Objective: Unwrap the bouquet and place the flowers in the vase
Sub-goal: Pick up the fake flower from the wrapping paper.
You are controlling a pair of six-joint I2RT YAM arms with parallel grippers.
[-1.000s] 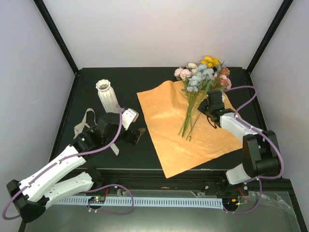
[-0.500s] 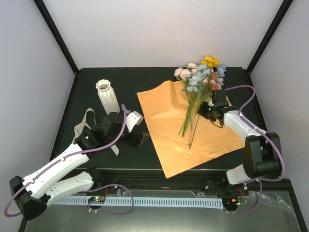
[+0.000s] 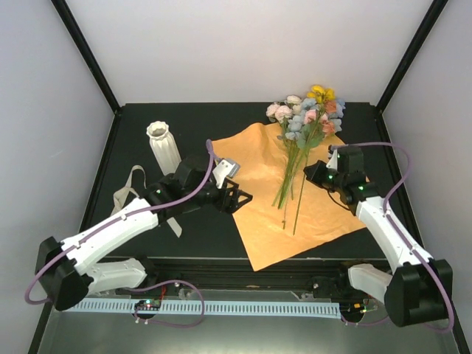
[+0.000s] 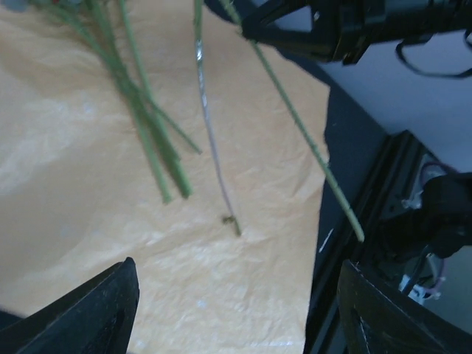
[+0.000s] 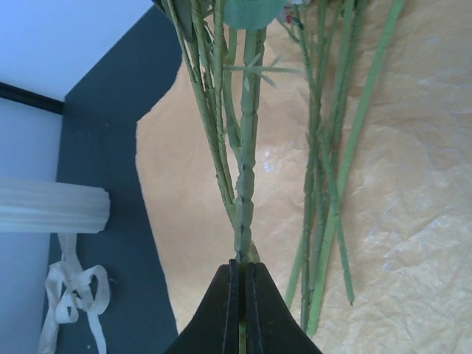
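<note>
One green stem of the flowers (image 3: 306,122) was pinched between the pressed-together fingers of the right gripper (image 5: 242,273). I judged that grip was meant to lift it off the orange paper (image 3: 273,214), which lay opened flat on the table (image 3: 184,118). The other stems rested loose on the sheet. The left gripper (image 3: 237,198) hung over the paper's left edge, jaws spread and nothing between them, probably ready to pin the sheet or take a stem. The vase (image 3: 164,146) stood upright well apart to the left, the ribbon (image 3: 131,188) just beside it. The right wrist view showed me the pinch itself, which the top view hid behind the wrist. Only the top view showed the blooms and the whole vase.
</note>
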